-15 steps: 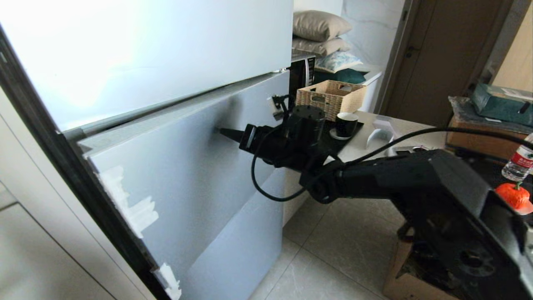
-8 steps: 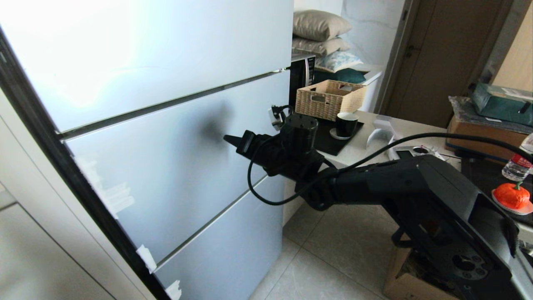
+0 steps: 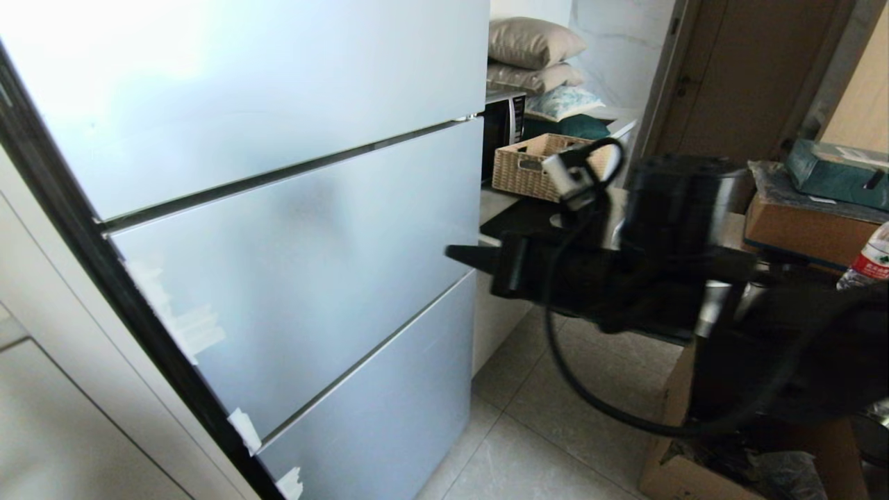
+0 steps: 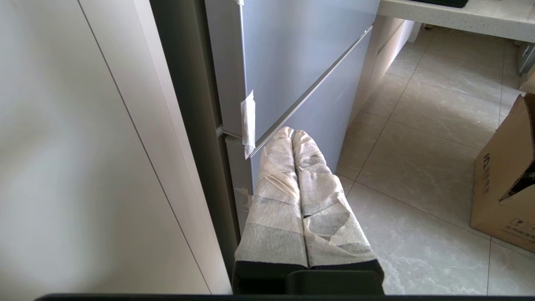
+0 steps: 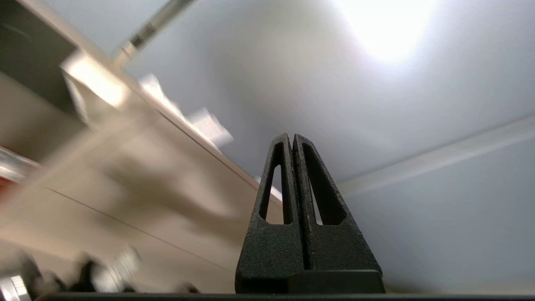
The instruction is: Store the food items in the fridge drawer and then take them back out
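Observation:
The fridge (image 3: 243,104) stands shut, its grey middle front panel (image 3: 298,278) flush with the panels above and below. The fridge drawer is hidden behind these fronts. No food items show; my right arm covers the counter corner at the right. My right gripper (image 3: 453,252) is shut and empty, pointing at the fridge from a short way off its right edge; its black fingers (image 5: 291,138) are pressed together before the grey panel. My left gripper (image 4: 292,132), wrapped in white tape, is shut and parked low by the fridge's bottom corner.
A wicker basket (image 3: 526,167) and a microwave (image 3: 503,125) stand on the counter behind my right arm. A water bottle (image 3: 868,262) is at the far right. A cardboard box (image 4: 505,175) sits on the tiled floor (image 3: 542,430).
The middle fridge front, ajar a second ago with my right gripper tip against it, has gone flush. My right arm has drawn back to the right, away from the fridge.

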Available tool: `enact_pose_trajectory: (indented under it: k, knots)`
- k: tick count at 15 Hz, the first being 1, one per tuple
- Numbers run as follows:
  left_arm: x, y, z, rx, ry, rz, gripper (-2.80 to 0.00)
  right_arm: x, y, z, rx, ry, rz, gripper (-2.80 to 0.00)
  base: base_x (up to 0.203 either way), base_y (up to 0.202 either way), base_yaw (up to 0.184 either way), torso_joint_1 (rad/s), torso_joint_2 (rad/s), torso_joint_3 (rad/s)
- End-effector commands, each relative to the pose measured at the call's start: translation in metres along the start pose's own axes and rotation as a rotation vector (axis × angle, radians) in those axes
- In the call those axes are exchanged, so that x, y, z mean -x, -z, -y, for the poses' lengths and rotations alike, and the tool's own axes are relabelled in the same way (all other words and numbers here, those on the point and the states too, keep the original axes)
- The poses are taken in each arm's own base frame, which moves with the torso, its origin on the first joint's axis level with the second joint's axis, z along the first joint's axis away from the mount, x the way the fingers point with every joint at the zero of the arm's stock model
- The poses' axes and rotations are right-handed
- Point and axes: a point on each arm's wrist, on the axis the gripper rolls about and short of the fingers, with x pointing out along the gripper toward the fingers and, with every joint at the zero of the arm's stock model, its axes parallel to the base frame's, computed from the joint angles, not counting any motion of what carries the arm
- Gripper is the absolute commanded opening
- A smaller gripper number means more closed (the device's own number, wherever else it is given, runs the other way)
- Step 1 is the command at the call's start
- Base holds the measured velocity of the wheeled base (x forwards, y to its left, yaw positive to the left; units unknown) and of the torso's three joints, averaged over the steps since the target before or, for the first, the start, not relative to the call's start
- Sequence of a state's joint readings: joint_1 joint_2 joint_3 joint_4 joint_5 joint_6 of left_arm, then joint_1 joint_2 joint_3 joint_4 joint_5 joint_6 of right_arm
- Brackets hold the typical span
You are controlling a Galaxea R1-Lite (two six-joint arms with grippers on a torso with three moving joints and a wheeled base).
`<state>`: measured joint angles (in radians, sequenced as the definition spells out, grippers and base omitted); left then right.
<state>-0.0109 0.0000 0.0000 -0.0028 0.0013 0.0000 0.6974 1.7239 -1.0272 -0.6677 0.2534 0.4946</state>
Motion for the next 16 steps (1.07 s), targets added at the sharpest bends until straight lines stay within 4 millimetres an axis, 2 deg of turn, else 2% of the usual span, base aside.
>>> enact_pose_trajectory:
  k: [1, 3, 4, 6, 7, 9, 11, 13, 16]
  knots:
    - [0.0, 0.0, 0.0, 0.0, 0.0, -0.001, -2.8, 0.114, -0.031, -0.032, 0.133, 0.048, 0.149, -2.8, 0.0, 0.0, 0.0, 0.0, 0.0, 0.0]
    - [0.0, 0.0, 0.0, 0.0, 0.0, -0.001, -2.8, 0.194, -0.017, -0.027, 0.217, 0.258, 0.18, -2.8, 0.0, 0.0, 0.0, 0.0, 0.0, 0.0]
    - [0.0, 0.0, 0.0, 0.0, 0.0, -0.001, -2.8, 0.228, -0.001, -0.026, 0.252, 0.365, 0.191, -2.8, 0.0, 0.0, 0.0, 0.0, 0.0, 0.0]
    - [0.0, 0.0, 0.0, 0.0, 0.0, -0.001, -2.8, 0.277, 0.047, -0.025, 0.324, 0.53, 0.197, -2.8, 0.0, 0.0, 0.0, 0.0, 0.0, 0.0]
    - [0.0, 0.0, 0.0, 0.0, 0.0, -0.001, -2.8, 0.293, 0.073, -0.024, 0.363, 0.592, 0.197, -2.8, 0.0, 0.0, 0.0, 0.0, 0.0, 0.0]
    - [0.0, 0.0, 0.0, 0.0, 0.0, -0.001, -2.8, 0.311, 0.122, -0.017, 0.436, 0.699, 0.179, -2.8, 0.0, 0.0, 0.0, 0.0, 0.0, 0.0]
    - [0.0, 0.0, 0.0, 0.0, 0.0, -0.001, -2.8, 0.315, 0.165, 0.001, 0.446, 0.784, 0.105, -2.8, 0.0, 0.0, 0.0, 0.0, 0.0, 0.0]
    - [0.0, 0.0, 0.0, 0.0, 0.0, -0.001, -2.8, 0.318, 0.183, 0.006, 0.426, 0.838, 0.083, -2.8, 0.0, 0.0, 0.0, 0.0, 0.0, 0.0]
    - [0.0, 0.0, 0.0, 0.0, 0.0, -0.001, -2.8, 0.325, 0.19, -0.001, 0.493, 0.851, 0.214, -2.8, 0.0, 0.0, 0.0, 0.0, 0.0, 0.0]
